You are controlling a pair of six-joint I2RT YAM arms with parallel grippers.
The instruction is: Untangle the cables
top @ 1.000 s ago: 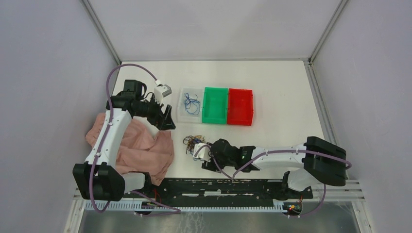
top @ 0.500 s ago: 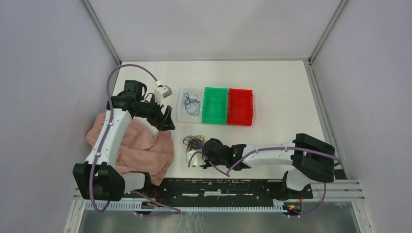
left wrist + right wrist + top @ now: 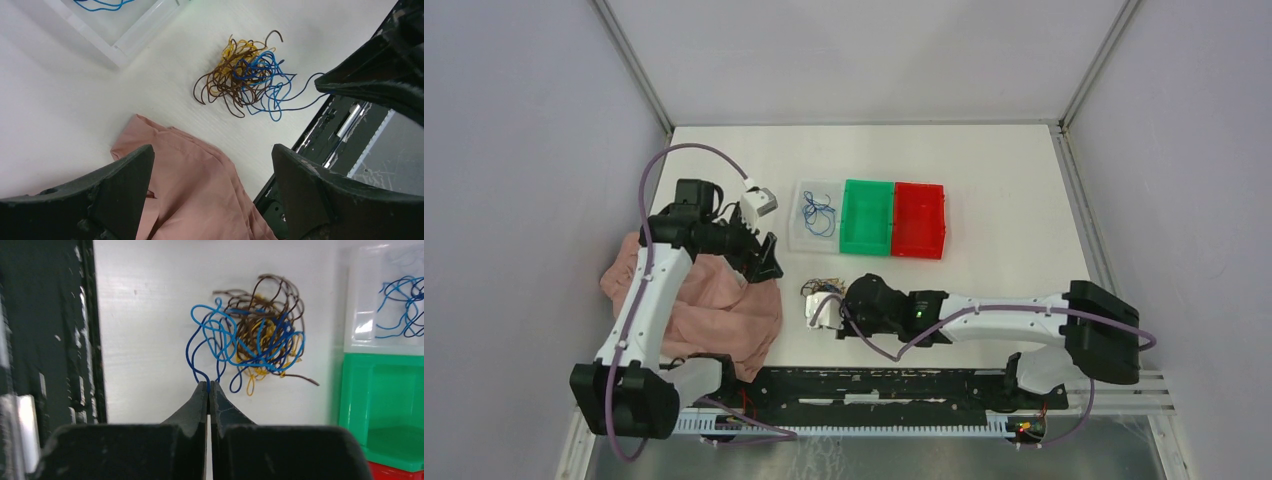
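The cables [image 3: 823, 289] lie as a small blue, yellow and brown tangle on the white table in front of the bins, seen also in the left wrist view [image 3: 244, 75] and the right wrist view [image 3: 256, 340]. My right gripper [image 3: 209, 385] is shut on a dark blue loop at the near edge of the tangle. From above it [image 3: 836, 302] sits right against the tangle, its tips hidden under the wrist. My left gripper [image 3: 212, 170] is open and empty over the pink cloth [image 3: 190, 190], left of the tangle [image 3: 766, 258].
A clear bin [image 3: 802, 238] holding a few blue cables [image 3: 817, 213], a green bin [image 3: 867, 217] and a red bin [image 3: 919, 222] stand in a row behind the tangle. The pink cloth [image 3: 714, 310] lies at the left. A black rail [image 3: 874, 385] runs along the near edge.
The right gripper slid left to the tangle and shut on a blue loop. The left arm shifted slightly toward the near side, its gripper still open.
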